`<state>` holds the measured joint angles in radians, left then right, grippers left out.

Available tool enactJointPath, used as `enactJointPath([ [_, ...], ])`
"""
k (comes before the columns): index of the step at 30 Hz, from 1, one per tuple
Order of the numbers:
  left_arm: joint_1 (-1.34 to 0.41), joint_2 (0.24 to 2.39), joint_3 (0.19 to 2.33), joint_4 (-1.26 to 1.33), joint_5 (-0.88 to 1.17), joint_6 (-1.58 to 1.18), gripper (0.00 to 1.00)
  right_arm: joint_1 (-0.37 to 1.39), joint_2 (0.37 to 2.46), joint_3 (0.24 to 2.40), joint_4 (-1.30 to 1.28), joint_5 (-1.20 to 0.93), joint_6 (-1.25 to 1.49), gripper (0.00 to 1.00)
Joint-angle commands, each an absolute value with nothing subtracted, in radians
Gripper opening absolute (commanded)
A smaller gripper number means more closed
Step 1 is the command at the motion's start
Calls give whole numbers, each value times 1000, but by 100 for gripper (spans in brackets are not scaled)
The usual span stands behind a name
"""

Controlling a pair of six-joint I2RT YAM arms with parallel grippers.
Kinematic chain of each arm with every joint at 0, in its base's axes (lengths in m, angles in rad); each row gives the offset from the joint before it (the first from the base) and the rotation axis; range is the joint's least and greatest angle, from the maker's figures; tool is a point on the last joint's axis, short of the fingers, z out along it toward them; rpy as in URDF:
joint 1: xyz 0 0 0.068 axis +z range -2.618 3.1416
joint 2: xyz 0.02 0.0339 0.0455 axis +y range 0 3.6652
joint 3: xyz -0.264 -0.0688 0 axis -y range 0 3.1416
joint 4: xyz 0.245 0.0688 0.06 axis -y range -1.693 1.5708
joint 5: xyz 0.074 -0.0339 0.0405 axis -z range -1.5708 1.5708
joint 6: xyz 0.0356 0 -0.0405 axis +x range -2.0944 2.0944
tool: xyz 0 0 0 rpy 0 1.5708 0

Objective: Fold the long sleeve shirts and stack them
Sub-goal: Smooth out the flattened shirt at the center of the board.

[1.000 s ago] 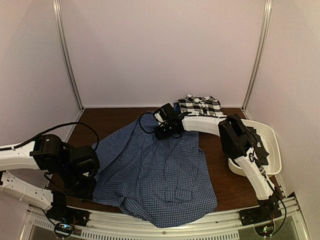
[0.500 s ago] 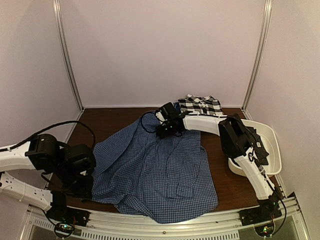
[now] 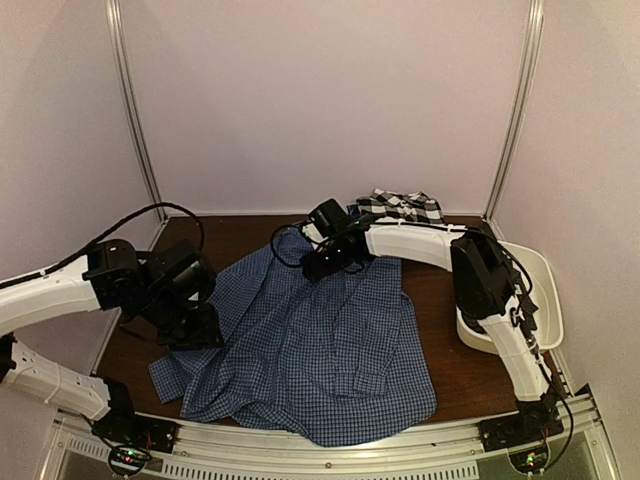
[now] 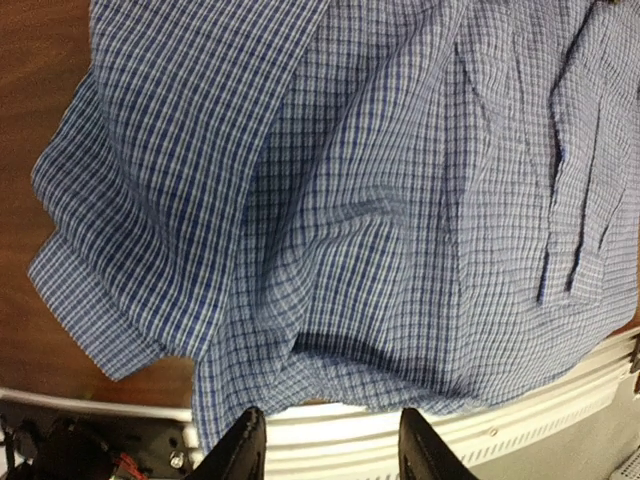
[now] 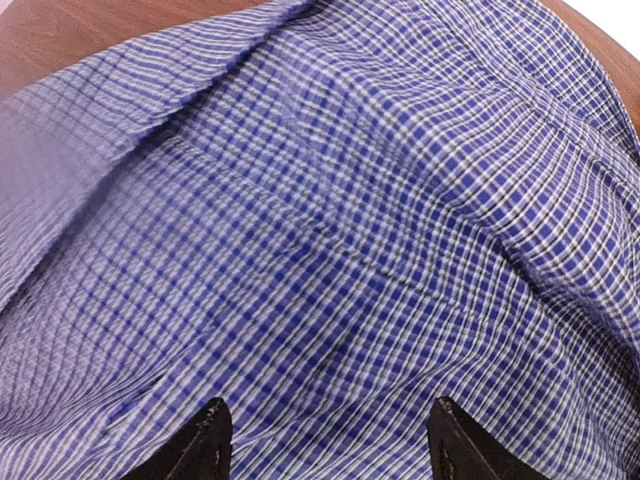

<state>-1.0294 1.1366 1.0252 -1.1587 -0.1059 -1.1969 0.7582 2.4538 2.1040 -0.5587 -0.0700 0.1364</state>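
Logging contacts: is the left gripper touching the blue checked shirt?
Apart. The left wrist view shows the left gripper open and empty, raised above the blue checked shirt, which lies spread on the table.

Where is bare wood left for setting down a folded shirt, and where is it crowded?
Bare: the far-left corner of the brown table, between back wall and blue-and-white fine-check shirt; also a strip between that shirt and the white plastic tub. Crowded: the centre under that shirt, and far right by the black-and-white large-check shirt.
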Motion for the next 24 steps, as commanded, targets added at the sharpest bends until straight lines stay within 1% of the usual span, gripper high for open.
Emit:
enactJointPath([
  [1,-871,1217,979,-780,-11,-940,46,799,2283,1984,-563,-111,218,67],
  [4,-794,1342,990,-660,0,-844,46,826,2193,1849,-533,-119,261,65],
  [10,-656,1551,927,-375,130,-774,40,861,2044,1532,-409,-146,366,57],
  [13,-625,1643,943,-326,108,-756,40,869,2021,1444,-391,-140,398,53],
  [16,-591,1706,933,-276,117,-758,39,873,1999,1363,-369,-129,424,52],
  [24,-477,1779,869,-275,90,-749,38,890,1936,1194,-348,-110,462,49],
])
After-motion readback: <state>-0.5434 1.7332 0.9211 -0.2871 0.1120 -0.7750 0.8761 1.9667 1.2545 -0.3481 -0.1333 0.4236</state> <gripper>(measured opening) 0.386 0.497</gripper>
